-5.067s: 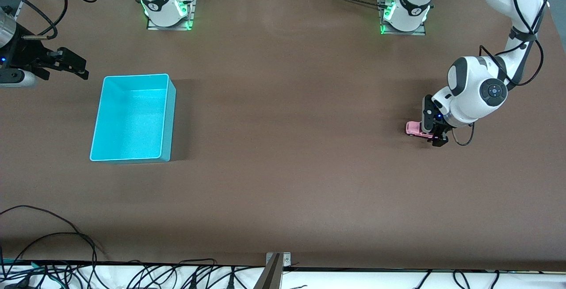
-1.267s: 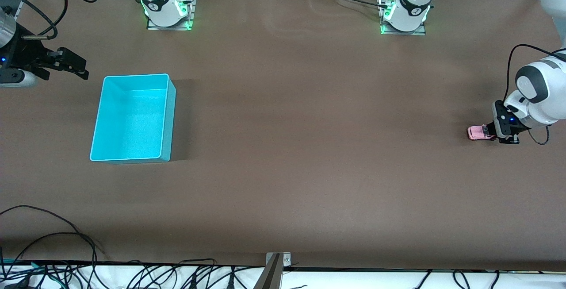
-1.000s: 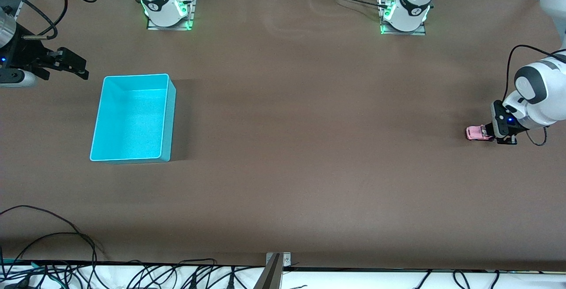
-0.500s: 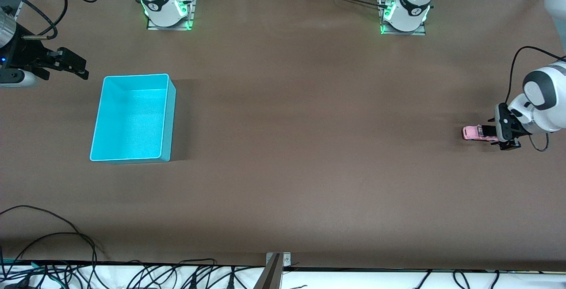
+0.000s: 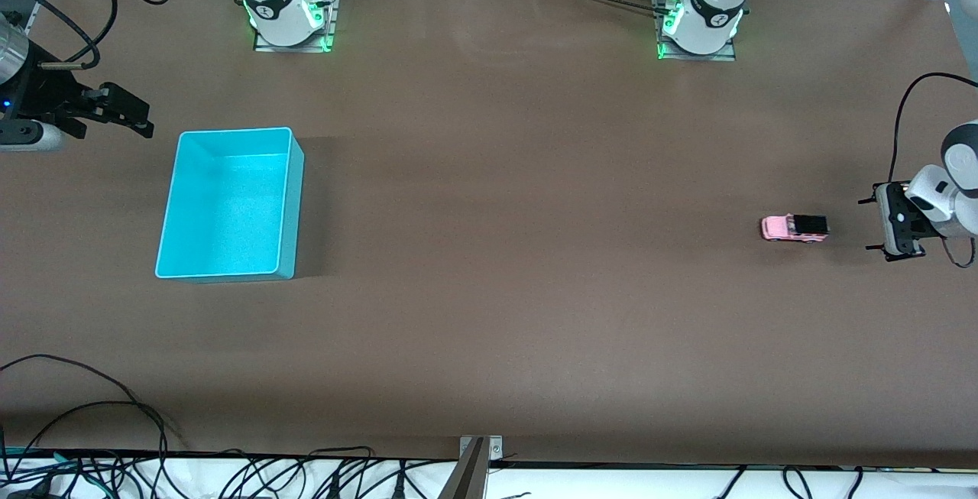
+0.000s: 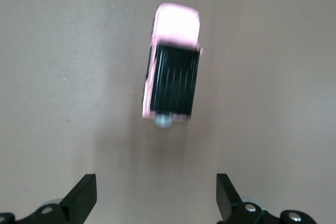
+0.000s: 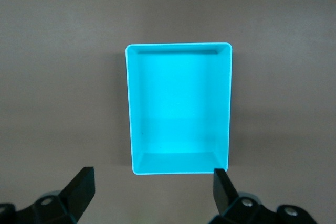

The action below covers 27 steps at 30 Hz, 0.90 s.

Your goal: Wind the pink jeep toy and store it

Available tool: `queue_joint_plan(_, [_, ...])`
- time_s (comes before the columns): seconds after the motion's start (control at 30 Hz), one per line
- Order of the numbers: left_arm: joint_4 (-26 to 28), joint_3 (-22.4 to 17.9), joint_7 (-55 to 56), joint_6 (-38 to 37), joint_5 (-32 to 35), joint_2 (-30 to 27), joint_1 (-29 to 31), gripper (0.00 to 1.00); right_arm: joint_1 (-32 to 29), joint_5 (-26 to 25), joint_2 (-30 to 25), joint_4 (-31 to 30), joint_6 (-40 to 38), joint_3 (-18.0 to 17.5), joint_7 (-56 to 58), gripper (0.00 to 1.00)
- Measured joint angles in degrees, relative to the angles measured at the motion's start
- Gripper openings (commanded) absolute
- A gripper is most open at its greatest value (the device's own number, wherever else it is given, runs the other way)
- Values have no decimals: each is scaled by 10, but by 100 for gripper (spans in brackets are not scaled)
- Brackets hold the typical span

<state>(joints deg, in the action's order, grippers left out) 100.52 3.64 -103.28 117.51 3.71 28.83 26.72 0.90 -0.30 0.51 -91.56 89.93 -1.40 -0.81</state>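
The pink jeep toy (image 5: 795, 228) with its black roof panel stands on its wheels on the brown table, toward the left arm's end. In the left wrist view the jeep (image 6: 172, 72) looks blurred and lies apart from the fingers. My left gripper (image 5: 879, 224) is open and empty, beside the jeep toward the table's end; it shows wide open in its own view (image 6: 156, 203). The turquoise bin (image 5: 229, 203) stands empty toward the right arm's end. My right gripper (image 5: 128, 111) is open and empty, waiting beside the bin; its view (image 7: 152, 195) shows the bin (image 7: 178, 109).
The two arm bases (image 5: 286, 6) (image 5: 699, 14) stand at the table's back edge. Cables (image 5: 92, 422) lie along the front edge near the camera. A bracket (image 5: 477, 457) sits at the middle of the front edge.
My left gripper has opened and let go of the jeep, then drawn back toward the table's end. The jeep has rolled toward the bin's end of the table. The right arm has not moved.
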Motion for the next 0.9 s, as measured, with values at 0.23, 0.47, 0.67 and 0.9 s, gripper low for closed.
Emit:
queue_joint_plan(0.23, [-34,21,61,-83,0,-15,-2,100,0,0,0,0,0,0,0,100])
queue_joint_plan(0.47, [-83,52,119,-160,0,-27,-4,100,0,0,0,0,0,0,0,100])
queue_joint_plan(0.67, [-124,84,182,-213,0,-30,-9,100,0,0,0,0,0,0,0,100])
queue_joint_plan(0.9, [-171,92,257,-258,0,-30,-45,100,0,0,0,0,0,0,0,100])
